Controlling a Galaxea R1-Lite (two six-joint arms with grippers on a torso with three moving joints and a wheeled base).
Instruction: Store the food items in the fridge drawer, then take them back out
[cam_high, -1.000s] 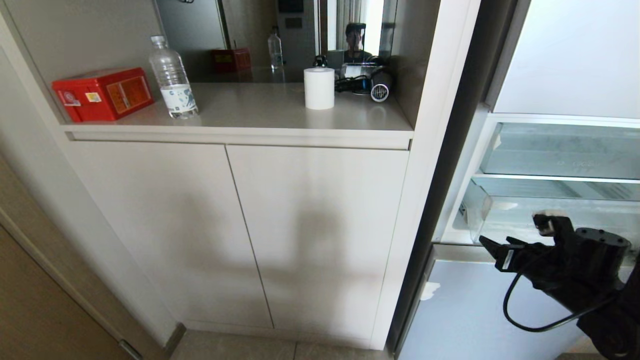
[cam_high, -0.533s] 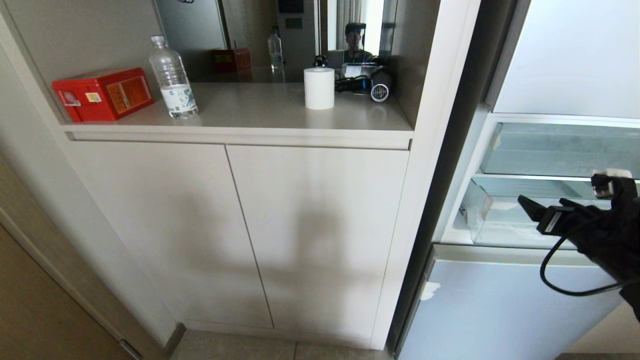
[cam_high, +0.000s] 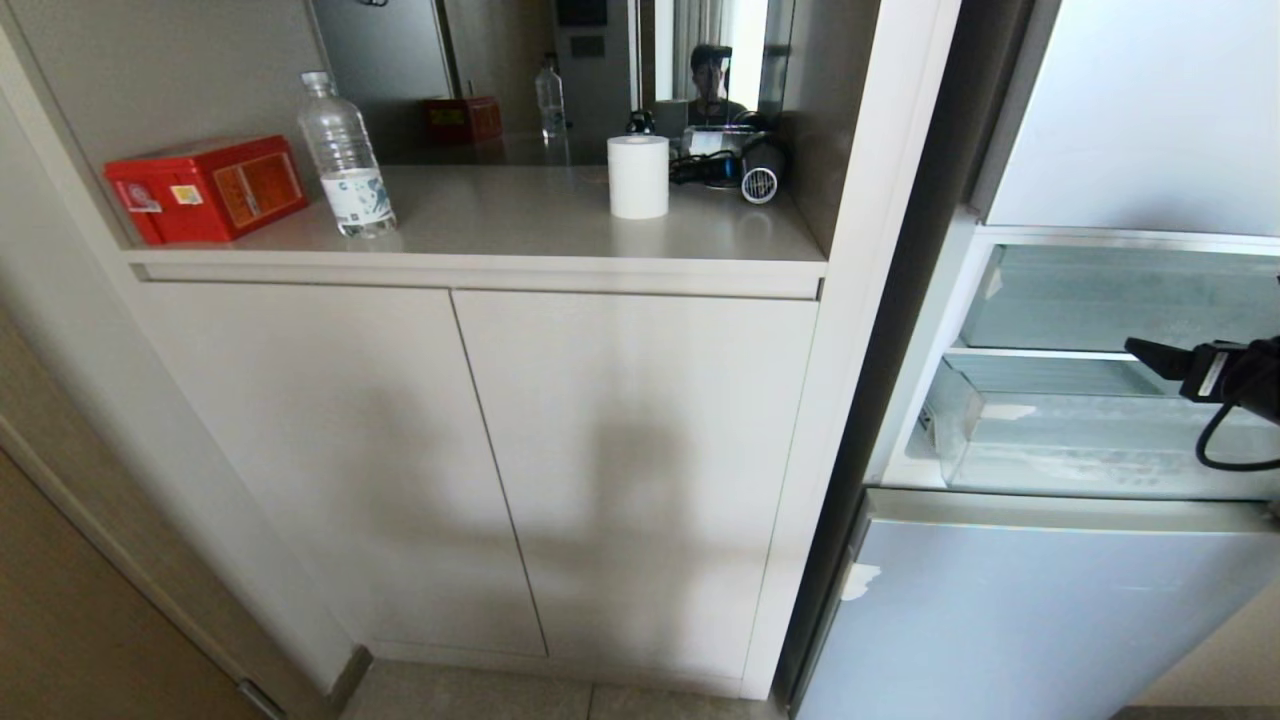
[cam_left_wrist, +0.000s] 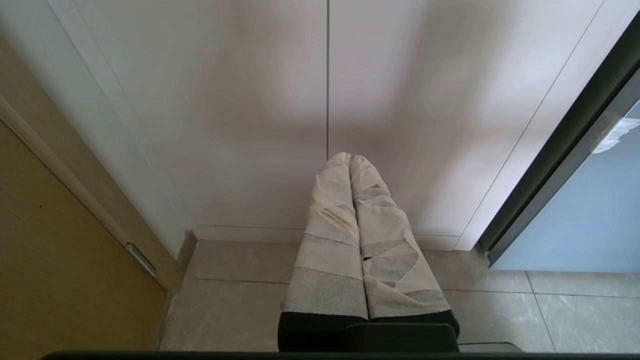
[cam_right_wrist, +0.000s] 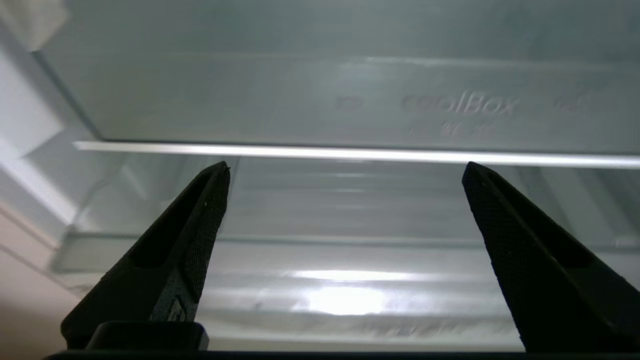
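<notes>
The fridge drawer (cam_high: 1080, 445) is a wide clear plastic drawer with a frosted front lip, low in the open fridge at the right. My right gripper (cam_right_wrist: 345, 167) faces the fridge drawer (cam_right_wrist: 350, 280) straight on. It is open wide, with nothing between its black fingers. In the head view only one finger (cam_high: 1152, 357) shows, at the right edge, level with the shelf above the drawer. No food items are in view. My left gripper (cam_left_wrist: 348, 159), wrapped in pale tape, hangs shut and empty low in front of the cabinet doors.
A shorter clear bin (cam_right_wrist: 450, 105) with embossed lettering sits above the drawer. The closed lower fridge door (cam_high: 1000, 610) lies below it. On the cabinet shelf stand a red box (cam_high: 205, 187), a water bottle (cam_high: 345, 160), a paper roll (cam_high: 638, 176) and a hair dryer (cam_high: 755, 172).
My right arm has risen from in front of the lower fridge door to the level of the drawer and swung right, mostly out of the head view. The left arm has not moved.
</notes>
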